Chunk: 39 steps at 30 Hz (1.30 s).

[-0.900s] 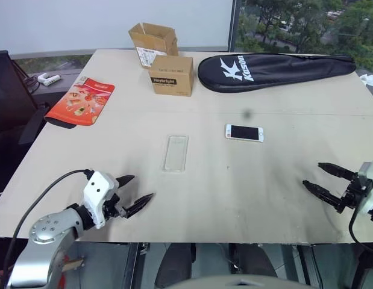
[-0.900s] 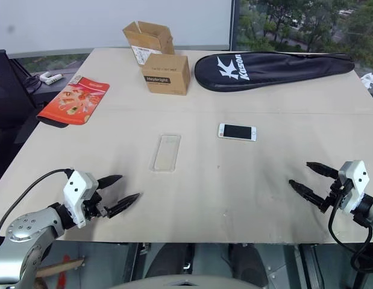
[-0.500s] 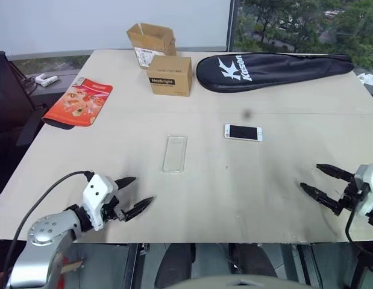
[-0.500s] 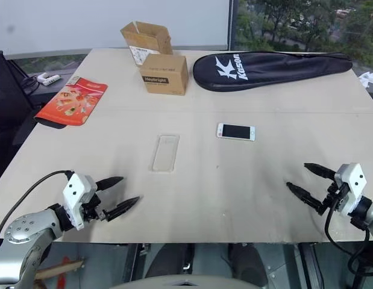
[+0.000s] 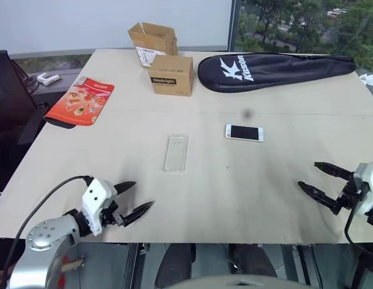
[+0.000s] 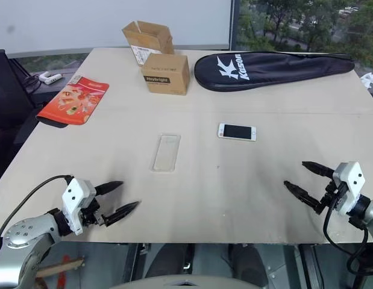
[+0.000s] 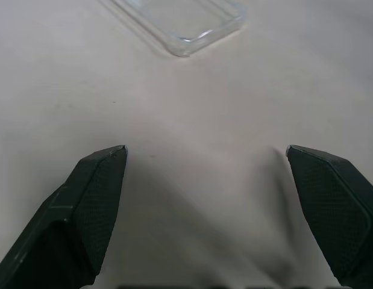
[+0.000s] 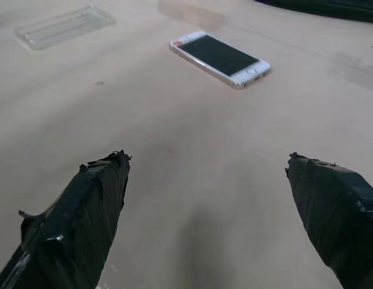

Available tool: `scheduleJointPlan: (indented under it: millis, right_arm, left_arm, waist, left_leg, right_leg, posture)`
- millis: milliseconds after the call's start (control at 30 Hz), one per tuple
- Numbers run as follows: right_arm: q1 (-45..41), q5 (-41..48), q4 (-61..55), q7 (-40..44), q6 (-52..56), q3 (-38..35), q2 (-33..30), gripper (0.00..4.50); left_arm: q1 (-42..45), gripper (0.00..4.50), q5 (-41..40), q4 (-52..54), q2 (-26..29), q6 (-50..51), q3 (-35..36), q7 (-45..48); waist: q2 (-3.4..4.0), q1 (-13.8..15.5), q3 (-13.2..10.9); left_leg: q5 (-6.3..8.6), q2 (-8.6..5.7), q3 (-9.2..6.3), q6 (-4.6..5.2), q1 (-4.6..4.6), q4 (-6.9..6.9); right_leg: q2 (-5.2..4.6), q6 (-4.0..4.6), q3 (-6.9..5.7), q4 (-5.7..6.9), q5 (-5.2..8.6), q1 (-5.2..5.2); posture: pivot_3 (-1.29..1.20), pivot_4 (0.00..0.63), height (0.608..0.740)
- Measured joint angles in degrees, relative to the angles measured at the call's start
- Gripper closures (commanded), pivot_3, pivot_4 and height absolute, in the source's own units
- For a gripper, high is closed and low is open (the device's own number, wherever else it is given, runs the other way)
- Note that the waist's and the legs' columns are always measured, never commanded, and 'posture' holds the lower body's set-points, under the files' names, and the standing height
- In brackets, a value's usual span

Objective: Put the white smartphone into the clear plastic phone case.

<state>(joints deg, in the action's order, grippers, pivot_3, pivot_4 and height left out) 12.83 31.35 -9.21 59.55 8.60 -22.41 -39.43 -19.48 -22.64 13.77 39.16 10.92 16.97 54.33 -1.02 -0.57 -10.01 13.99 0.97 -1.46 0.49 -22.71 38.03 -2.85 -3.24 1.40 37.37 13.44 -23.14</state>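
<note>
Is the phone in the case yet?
Out. The white smartphone lies screen-up on the table, apart from the empty clear plastic phone case.

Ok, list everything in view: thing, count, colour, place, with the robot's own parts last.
white smartphone: one, white with dark screen, flat at table centre, right of the case
clear plastic phone case: one, transparent, flat at table centre
cardboard boxes: two, brown, far side of table, one open behind the other
racket bag: one, black with white lettering, far right
pouch: one, red, far left
table: one, beige
left tool: one, black fingers, open, near left edge
right tool: one, black fingers, open, near right edge
</note>
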Motion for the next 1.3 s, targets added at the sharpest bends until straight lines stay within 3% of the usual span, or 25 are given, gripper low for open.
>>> scheduleJointPlan:
  millis: [433,1033,1167,1300]
  right_arm:
    - [2.74,1.95,-10.48,-5.06,2.62,1.97,5.07,0.00]
    - [3.23,2.00,-12.27,-6.81,2.23,4.11,6.68,0.00]
    - [3.69,2.00,-12.48,-7.29,1.97,4.07,6.87,0.00]
    - [2.33,1.81,-12.75,-7.80,1.83,4.59,7.31,0.00]
  left_arm:
    - [1.93,0.09,-1.20,-4.54,1.49,-1.45,0.48,4.73]
    - [8.93,0.09,-1.18,-9.98,2.43,-1.38,-1.35,5.79]
    - [11.45,0.09,-3.42,-10.95,0.14,1.80,-0.78,2.55]
    - [20.78,0.09,-8.07,-10.47,-5.71,13.68,0.66,-9.62]
  waist:
    - [0.03,-0.05,0.01]
    - [0.02,0.02,0.01]
    - [0.01,0.08,0.03]
    - [-0.05,0.42,0.04]
  left_leg:
    - [0.00,0.06,-0.04,0.00,0.01,-0.10]
    - [0.00,0.05,0.04,0.00,-0.06,-0.36]
    - [0.00,0.06,0.02,0.01,-0.05,-0.37]
    - [0.00,-0.02,0.00,0.01,-0.07,-0.33]
  right_leg:
    - [-0.02,-0.03,0.10,0.00,0.02,-0.12]
    - [0.02,0.16,0.09,-0.16,-0.11,-0.21]
    - [0.04,0.13,0.08,-0.17,-0.10,-0.20]
    - [0.04,-0.01,0.03,-0.16,-0.18,-0.15]
  posture:
    - [0.00,0.150,0.740]
    - [0.00,0.150,0.740]
    - [0.00,0.150,0.740]
    - [0.00,0.150,0.740]
